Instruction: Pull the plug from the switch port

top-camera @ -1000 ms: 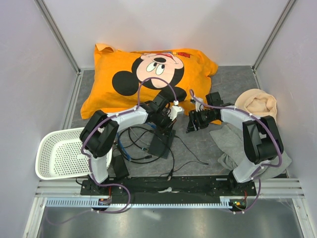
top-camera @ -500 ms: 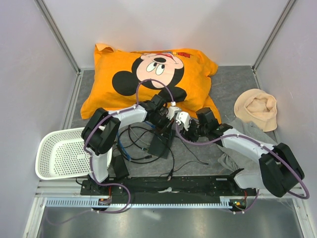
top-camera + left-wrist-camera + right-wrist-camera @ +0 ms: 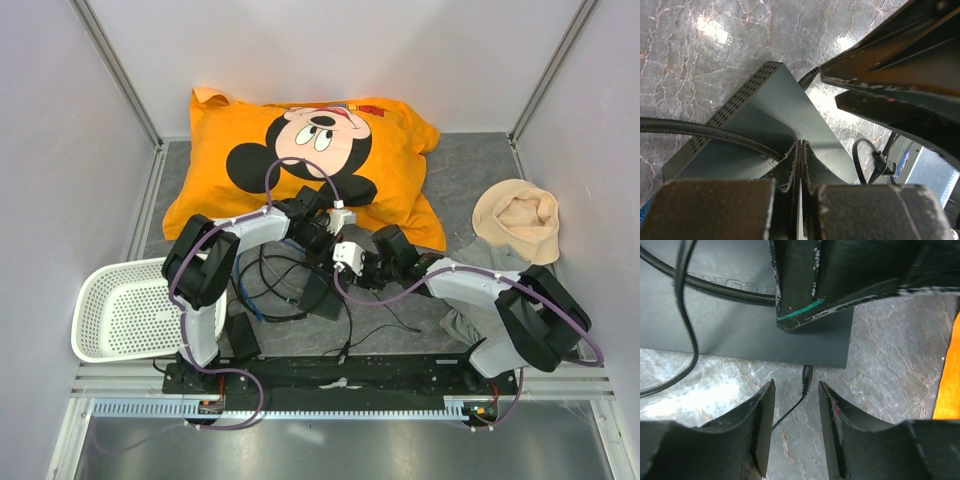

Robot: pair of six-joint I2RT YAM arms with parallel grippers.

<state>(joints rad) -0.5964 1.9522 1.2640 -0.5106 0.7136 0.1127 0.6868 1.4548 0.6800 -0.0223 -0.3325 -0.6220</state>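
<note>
The right gripper (image 3: 796, 390) holds its scuffed black fingers (image 3: 760, 425) apart, one on each side of the small black plug (image 3: 807, 375), with gaps to it. The plug sits in the switch port (image 3: 808, 366), at the lower edge of the flat matte-black box (image 3: 740, 335) at frame centre. The left gripper (image 3: 800, 150) is pressed together over the box top, near its vented edge. A white plastic lattice basket (image 3: 110, 310) stands at lower left.

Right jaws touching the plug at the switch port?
Apart. The right wrist view shows the plug between the right gripper's jaws, with bare table visible on each side of it.
</note>
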